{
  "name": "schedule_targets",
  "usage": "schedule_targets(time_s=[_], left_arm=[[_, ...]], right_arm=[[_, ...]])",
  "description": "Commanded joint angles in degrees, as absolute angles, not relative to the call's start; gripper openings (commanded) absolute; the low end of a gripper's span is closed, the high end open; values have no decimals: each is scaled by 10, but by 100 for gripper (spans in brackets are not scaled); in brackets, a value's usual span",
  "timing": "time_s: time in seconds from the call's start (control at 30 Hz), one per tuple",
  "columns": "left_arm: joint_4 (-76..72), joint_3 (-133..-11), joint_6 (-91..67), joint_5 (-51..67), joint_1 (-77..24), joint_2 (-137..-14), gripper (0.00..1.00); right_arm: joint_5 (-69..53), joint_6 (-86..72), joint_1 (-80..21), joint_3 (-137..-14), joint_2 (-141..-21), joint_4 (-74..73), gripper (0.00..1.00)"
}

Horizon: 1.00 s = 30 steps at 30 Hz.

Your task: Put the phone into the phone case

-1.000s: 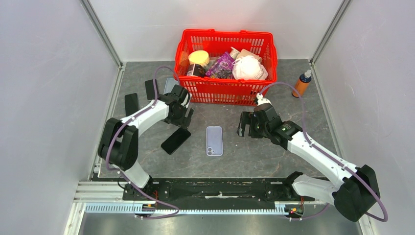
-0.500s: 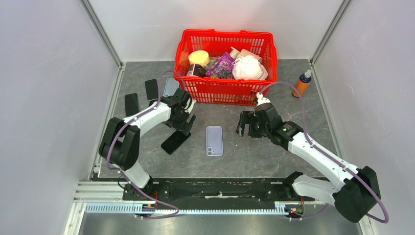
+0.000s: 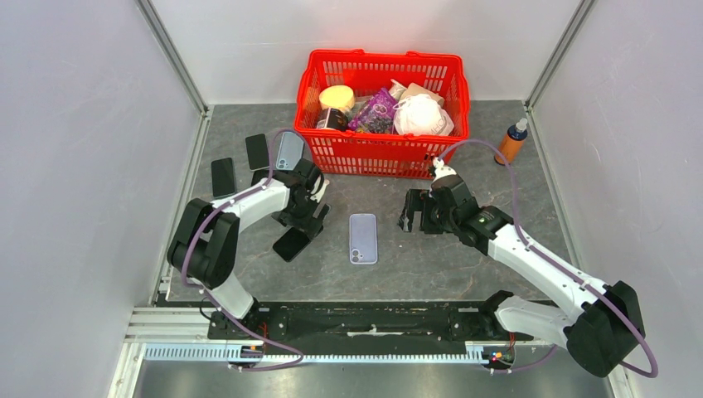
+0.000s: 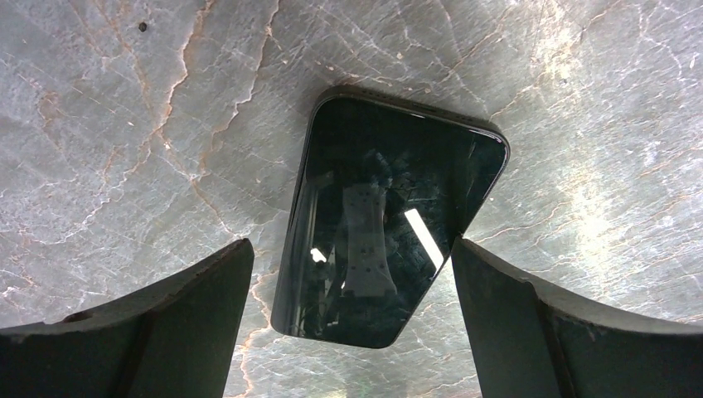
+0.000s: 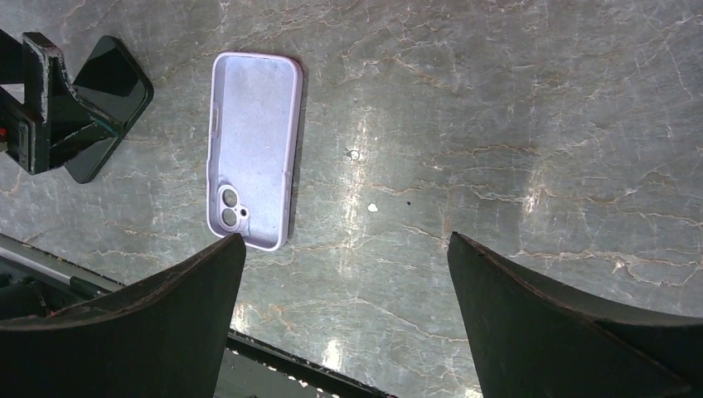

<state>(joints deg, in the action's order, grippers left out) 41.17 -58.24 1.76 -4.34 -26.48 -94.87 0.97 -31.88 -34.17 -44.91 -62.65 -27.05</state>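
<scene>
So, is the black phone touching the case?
Apart. Right wrist view shows bare table between the black phone and the lilac case.

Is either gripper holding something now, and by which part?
Nothing is held. The left gripper is open over the black phone; the right gripper is open and empty.

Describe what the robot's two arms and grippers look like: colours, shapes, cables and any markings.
Both the left arm and the right arm have white tubular links, black joints and chunky black shoulder housings. A purple cable loops along each. The left gripper and the right gripper are black, with broad, curved, matte fingers. No markings are legible.
</scene>
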Motion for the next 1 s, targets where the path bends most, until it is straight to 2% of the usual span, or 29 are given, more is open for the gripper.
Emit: schedule_targets(time_s=[0.0, 0.53, 0.63, 0.97], left_arm=[[408, -594, 21, -34, -268, -953, 96], [403, -607, 15, 15, -268, -1022, 96], [402, -608, 5, 20, -268, -1027, 90], [402, -582, -199, 3, -268, -994, 60]], right_arm=[[2, -312, -338, -444, -611, -254, 99], [7, -311, -338, -440, -587, -262, 99], [10, -310, -339, -441, -590, -263, 99], [2, -311, -339, -442, -607, -261, 99]])
